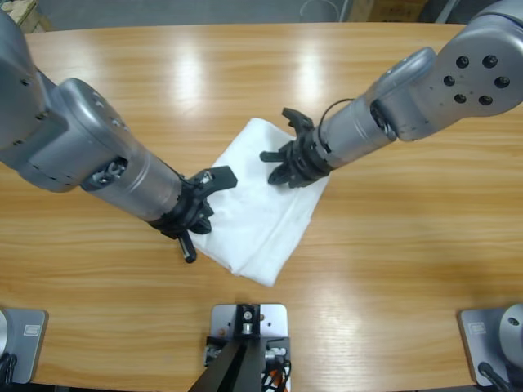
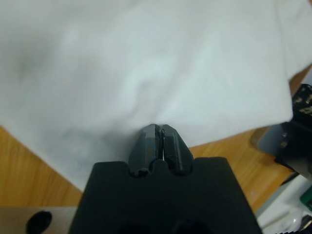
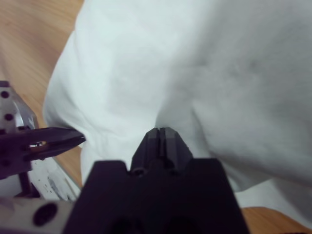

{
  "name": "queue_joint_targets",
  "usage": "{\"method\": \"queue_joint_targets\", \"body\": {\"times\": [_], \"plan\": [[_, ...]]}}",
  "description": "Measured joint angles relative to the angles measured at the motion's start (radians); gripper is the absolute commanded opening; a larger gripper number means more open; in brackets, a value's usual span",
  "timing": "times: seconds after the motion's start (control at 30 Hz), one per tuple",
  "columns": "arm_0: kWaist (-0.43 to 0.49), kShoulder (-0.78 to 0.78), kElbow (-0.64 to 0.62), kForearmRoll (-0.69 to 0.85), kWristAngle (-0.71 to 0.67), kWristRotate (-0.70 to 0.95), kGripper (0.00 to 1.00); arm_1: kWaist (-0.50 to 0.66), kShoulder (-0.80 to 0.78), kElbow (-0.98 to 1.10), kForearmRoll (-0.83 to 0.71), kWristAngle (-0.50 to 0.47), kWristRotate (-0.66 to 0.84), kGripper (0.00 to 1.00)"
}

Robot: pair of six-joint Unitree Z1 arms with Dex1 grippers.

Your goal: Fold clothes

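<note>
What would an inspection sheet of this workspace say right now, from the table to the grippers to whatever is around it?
Surface: long wooden table, with light glare across it.
Job's things: one white T-shirt, folded into a compact bundle, lying at the table's middle; no logo shows.
Clutter: nothing seen on the table.
Grippers: left gripper jaws together, tips against the T-shirt's edge; right gripper jaws together, tips pressed into the fabric. Whether either pinches cloth cannot be told.
Cables: a thin black cable loops beside the right arm's wrist.
Surroundings: grey floor beyond the table's far edge; no person seen.
</note>
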Motion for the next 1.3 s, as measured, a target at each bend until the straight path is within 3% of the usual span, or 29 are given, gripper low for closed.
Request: {"method": "queue_joint_targets", "body": {"times": [0.2, 0.5, 0.8, 0.93, 1.03, 1.13, 1.3], "plan": [[-0.048, 0.032, 0.030, -0.103, -0.010, -0.063, 0.000, -0.021, 0.000, 0.014, -0.008, -0.019, 0.000, 0.000], [-0.072, 0.041, 0.039, -0.160, -0.026, -0.119, 0.000, -0.122, -0.037, 0.066, -0.001, -0.199, -0.028, 0.000], [-0.073, 0.043, 0.039, -0.163, -0.027, -0.124, 0.000, -0.266, -0.055, 0.078, 0.006, -0.228, -0.098, 0.000], [-0.067, 0.025, 0.042, -0.162, -0.027, -0.133, 0.000, -0.274, -0.143, 0.065, 0.105, -0.228, -0.127, 0.000], [-0.003, -0.047, 0.020, -0.109, -0.027, -0.149, 0.000, -0.245, -0.265, 0.007, 0.210, -0.186, -0.123, 0.000], [0.079, -0.123, -0.070, -0.041, -0.027, -0.156, 0.000, -0.153, -0.345, -0.007, 0.262, -0.081, -0.102, 0.000], [0.169, -0.058, -0.201, -0.012, -0.027, -0.167, 0.000, 0.036, -0.324, 0.054, 0.136, 0.041, -0.040, 0.000]]}}
